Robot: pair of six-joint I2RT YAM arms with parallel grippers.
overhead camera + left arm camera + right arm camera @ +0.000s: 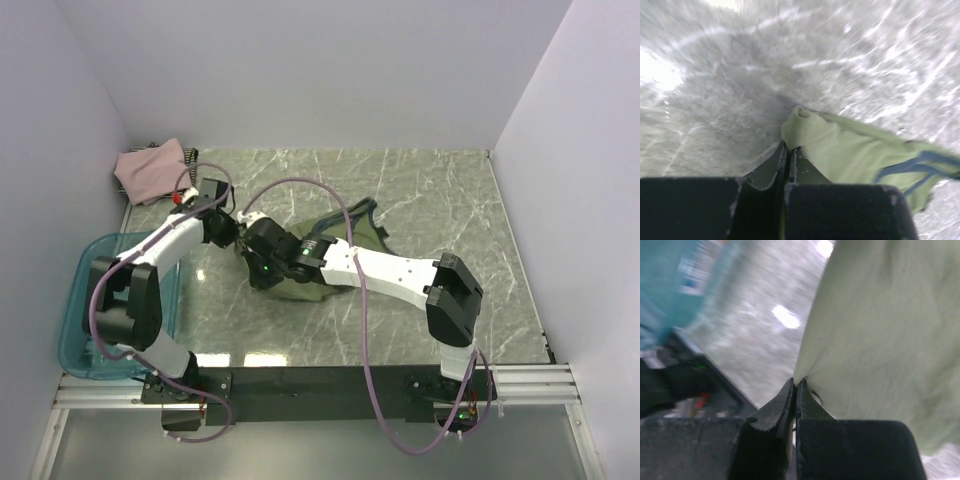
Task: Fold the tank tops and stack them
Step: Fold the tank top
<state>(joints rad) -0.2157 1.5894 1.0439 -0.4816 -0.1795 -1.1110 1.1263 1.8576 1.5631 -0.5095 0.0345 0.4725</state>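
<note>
The marble table point(450, 190) holds a teal bin point(72, 335) at its left edge; the green tank top point(355, 228) lies bunched mid-table under both arms; the pink tank top point(150, 170) sits in the far left corner, well apart. The likely risk is a thin pinch: each grip takes only an edge, so a pull could slip the cloth free or skew the fold. The left gripper point(788, 150) is clamped on a green corner; the right gripper point(796, 385) is clamped on the green edge.

Tank top point(365, 232) on table point(450, 190) centre; second tank top point(150, 170) far-left corner; bin point(72, 345) near-left.
</note>
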